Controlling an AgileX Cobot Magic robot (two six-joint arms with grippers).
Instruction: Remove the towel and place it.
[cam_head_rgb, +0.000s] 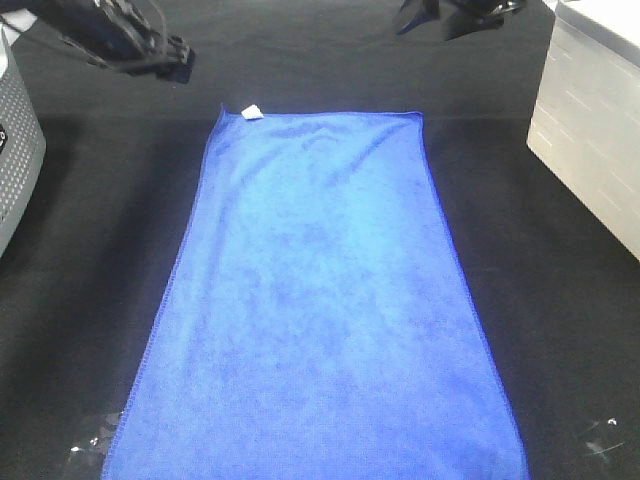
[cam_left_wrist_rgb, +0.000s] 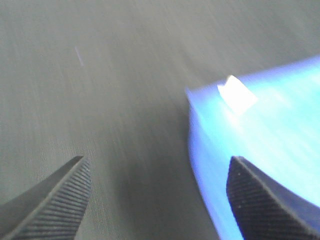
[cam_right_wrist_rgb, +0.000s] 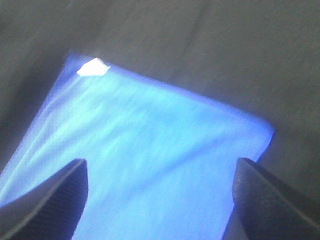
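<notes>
Black table cloth (cam_head_rgb: 90, 300) covers everything; the towel (cam_head_rgb: 320, 310) lies flat along its middle, white tag (cam_head_rgb: 251, 112) at a far corner. Beyond that edge hang the left gripper (cam_left_wrist_rgb: 155, 200) and right gripper (cam_right_wrist_rgb: 160, 197), jaws wide, empty.

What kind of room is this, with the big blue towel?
Probably a robot test bench, not a home. The towel lies flat on a table draped in black cloth, two robot arms hang over its far edge, and a white box stands beside it.
</notes>
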